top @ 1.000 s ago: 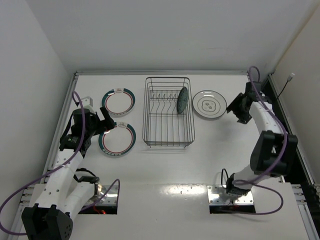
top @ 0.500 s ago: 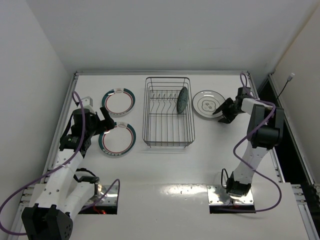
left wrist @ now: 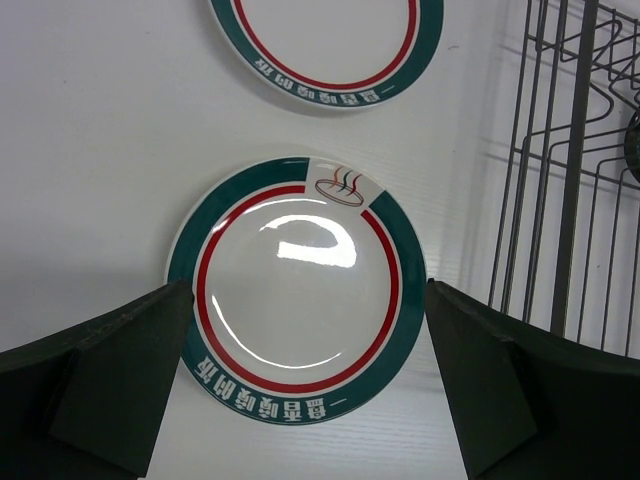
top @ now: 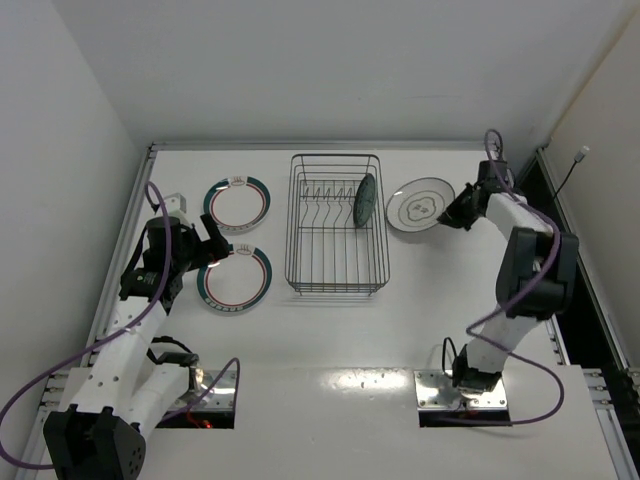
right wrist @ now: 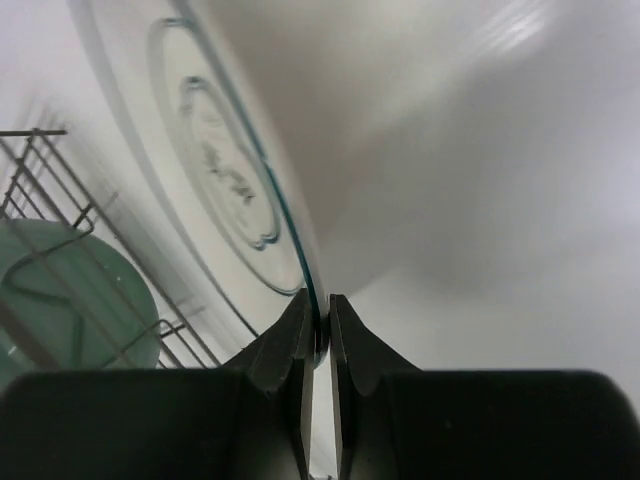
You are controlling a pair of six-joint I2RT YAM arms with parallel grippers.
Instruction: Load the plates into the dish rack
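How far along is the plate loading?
Done: the teal plate stands in the dish rack. In hand: the right gripper grips the plain white plate by its rim. Remaining: both banded plates lie flat on the table, the open left gripper over the nearer one.

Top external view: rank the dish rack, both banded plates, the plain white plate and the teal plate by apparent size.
Largest first:
dish rack
near banded plate and far banded plate, alike
plain white plate, tilted, so unsure
teal plate, standing nearly edge-on
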